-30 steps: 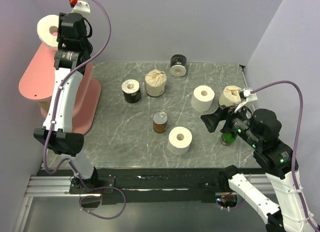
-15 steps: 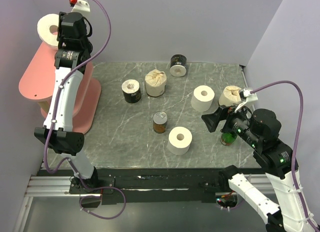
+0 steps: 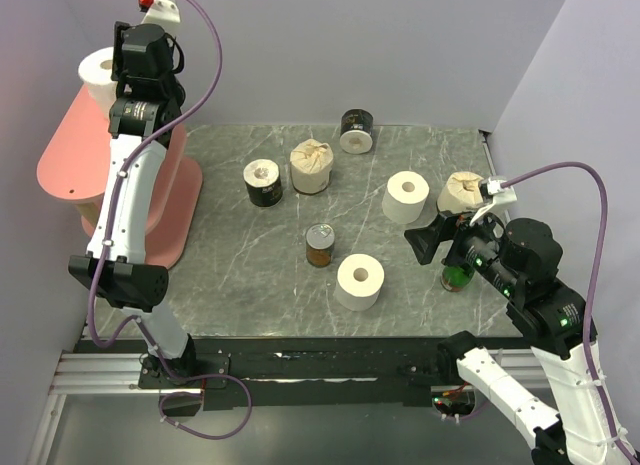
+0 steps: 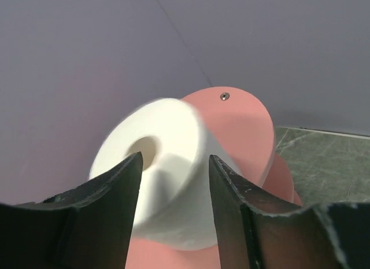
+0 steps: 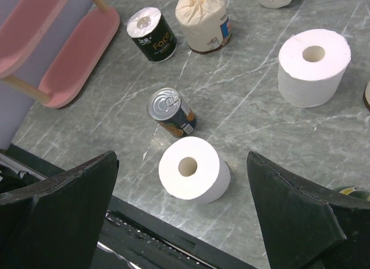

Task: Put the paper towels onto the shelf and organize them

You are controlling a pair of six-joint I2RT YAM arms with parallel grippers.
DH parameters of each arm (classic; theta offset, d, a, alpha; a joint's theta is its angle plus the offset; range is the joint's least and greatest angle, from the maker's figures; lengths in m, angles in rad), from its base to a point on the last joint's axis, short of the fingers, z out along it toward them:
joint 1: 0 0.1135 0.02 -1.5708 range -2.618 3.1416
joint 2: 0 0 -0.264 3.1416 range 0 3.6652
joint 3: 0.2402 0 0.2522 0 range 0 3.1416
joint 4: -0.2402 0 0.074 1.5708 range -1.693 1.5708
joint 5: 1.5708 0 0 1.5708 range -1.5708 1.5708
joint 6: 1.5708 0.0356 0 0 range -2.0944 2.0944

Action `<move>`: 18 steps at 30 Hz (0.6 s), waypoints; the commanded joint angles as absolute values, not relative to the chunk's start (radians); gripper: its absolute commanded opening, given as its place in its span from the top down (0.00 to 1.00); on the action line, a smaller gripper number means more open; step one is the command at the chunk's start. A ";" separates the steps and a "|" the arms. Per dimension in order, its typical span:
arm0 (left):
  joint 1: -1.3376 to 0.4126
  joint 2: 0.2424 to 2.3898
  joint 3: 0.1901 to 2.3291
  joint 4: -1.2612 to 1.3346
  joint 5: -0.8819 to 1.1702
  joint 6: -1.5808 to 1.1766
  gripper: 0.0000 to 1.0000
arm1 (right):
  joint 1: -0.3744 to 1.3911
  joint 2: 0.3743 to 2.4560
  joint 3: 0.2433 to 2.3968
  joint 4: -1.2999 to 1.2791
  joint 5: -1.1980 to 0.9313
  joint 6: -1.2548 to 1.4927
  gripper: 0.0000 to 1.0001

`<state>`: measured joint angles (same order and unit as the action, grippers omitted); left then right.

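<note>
Item: white roll (image 4: 173,124), over the top board of the pink shelf (image 4: 243,124), core end toward the wrist, apparently for setting down there. Left gripper (image 4: 174,159): fingers partly apart, the roll just beyond their tips; grip could not be told. Right gripper (image 5: 182,158): spread wide, empty, poised above another white roll (image 5: 193,176) on the table (image 5: 260,136), likely the next pick

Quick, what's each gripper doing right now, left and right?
Left gripper: partly open, white roll just beyond it at the shelf, apparently not gripped.
Right gripper: wide open, holding nothing.
</note>
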<state>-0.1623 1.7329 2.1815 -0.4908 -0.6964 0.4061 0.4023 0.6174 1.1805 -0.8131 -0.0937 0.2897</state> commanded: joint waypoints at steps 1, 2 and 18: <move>-0.160 1.733 2.235 -0.416 -0.707 0.425 0.43 | 0.400 0.584 1.229 -0.807 -0.077 0.273 0.01; -0.160 1.733 2.235 -0.414 -0.709 0.428 0.42 | 0.402 0.584 1.229 -0.807 -0.078 0.273 0.01; -0.275 1.585 2.079 -0.546 -0.756 0.339 0.44 | 0.400 0.589 1.203 -0.773 -0.098 0.285 0.00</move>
<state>-0.2256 1.6913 2.1368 -0.4911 -0.7097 0.3950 0.4023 0.6170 1.1805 -0.8154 -0.0944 0.2871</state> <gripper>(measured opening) 0.569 0.994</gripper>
